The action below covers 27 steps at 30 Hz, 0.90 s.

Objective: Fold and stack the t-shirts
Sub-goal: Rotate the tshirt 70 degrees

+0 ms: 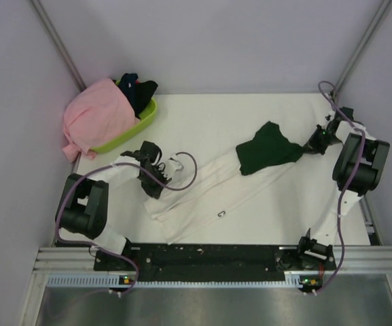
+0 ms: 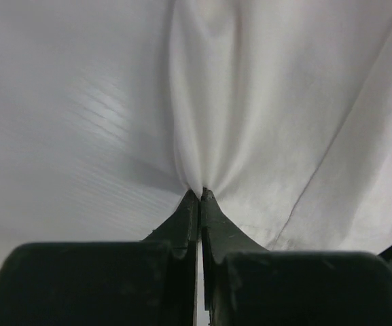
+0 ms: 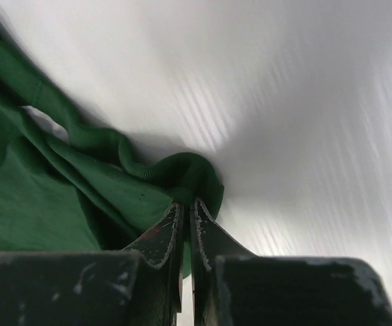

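A white t-shirt with dark green sleeves lies stretched in a long diagonal band across the table. My left gripper is shut on its white cloth at the band's left end. My right gripper is shut on the hem of the green sleeve, which bunches at the jaws in the right wrist view. A pink t-shirt and dark shirts hang from the basket at the back left.
A lime-green basket stands at the table's back left corner. Grey walls close in the back and both sides. A black rail with both arm bases runs along the near edge.
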Each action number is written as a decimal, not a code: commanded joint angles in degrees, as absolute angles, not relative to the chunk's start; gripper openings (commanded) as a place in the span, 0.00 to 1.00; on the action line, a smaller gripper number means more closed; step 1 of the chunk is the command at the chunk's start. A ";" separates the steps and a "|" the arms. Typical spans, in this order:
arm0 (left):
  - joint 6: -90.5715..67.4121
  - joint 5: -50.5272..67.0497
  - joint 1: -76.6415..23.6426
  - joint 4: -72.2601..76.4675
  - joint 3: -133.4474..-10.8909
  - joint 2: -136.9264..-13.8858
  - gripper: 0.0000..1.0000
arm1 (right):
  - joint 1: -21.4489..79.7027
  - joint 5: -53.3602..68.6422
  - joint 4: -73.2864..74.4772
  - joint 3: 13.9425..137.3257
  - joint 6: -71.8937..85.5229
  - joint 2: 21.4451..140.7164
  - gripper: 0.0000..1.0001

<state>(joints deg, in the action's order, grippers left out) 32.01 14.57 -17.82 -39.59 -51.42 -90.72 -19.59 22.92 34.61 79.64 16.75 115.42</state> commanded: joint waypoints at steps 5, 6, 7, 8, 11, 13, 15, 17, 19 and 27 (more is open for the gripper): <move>37.35 21.88 -30.91 -50.62 -45.88 -89.04 0.25 | -9.33 32.16 32.60 118.94 25.03 141.20 0.00; 37.44 22.58 -34.42 -50.36 -45.79 -88.42 0.38 | -8.19 32.60 32.87 125.36 27.05 145.24 0.03; 37.62 23.11 -37.06 -49.84 -45.88 -87.63 0.46 | -7.04 32.69 32.87 130.55 29.59 149.37 0.10; 37.53 23.38 -39.35 -49.14 -46.05 -86.93 0.51 | -6.07 32.43 32.61 135.91 31.62 152.55 0.18; 37.88 26.28 -40.96 -49.39 -48.07 -84.91 0.57 | -4.31 32.69 29.29 145.88 36.64 158.19 0.34; 37.27 25.93 -40.87 -50.62 -50.09 -84.03 0.58 | -4.22 34.80 23.93 144.68 39.01 157.16 0.41; 37.70 24.79 -40.78 -52.46 -51.23 -82.63 0.58 | -4.74 34.72 21.98 141.17 37.45 153.39 0.47; 38.84 23.30 -40.52 -54.48 -52.64 -81.57 0.58 | -5.53 32.45 21.88 136.78 32.99 147.16 0.57; 39.98 21.02 -39.73 -55.98 -54.48 -81.39 0.59 | -6.41 28.85 21.71 130.55 26.48 137.08 0.72; 43.14 19.94 -37.79 -41.69 -55.12 -75.51 0.58 | -1.61 31.55 18.83 99.73 9.44 99.29 0.99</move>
<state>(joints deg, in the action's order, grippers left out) 39.77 18.65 -38.00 -50.72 -55.07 -80.62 -7.35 27.64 24.51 112.29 21.08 123.09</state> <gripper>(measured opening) 0.582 0.963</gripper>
